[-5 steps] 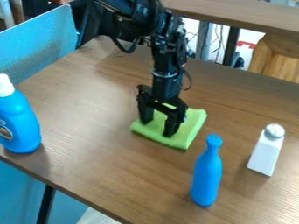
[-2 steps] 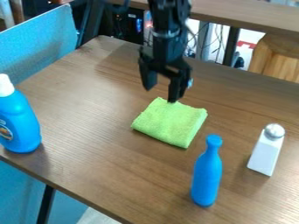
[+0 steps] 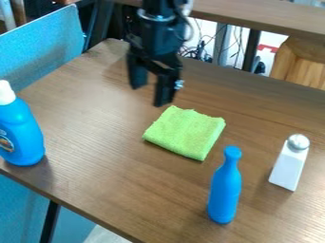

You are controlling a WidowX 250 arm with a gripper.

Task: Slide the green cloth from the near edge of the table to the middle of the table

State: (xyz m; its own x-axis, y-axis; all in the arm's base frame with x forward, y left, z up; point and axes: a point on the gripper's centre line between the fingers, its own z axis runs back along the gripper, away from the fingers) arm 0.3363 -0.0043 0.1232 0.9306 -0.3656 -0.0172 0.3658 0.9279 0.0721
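A bright lime-green, soft-looking fabric cloth (image 3: 185,133), folded into a compact, roughly square pad with slightly uneven edges, lies flat near the middle of the brown wood-grain surface (image 3: 114,175), turned so that one side faces the table's near edge.

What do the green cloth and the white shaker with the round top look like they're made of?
The green cloth looks like soft, matte microfibre, going by its fuzzy surface. The white shaker has a smooth body, perhaps plastic or ceramic; its shiny grey cap suggests metal.
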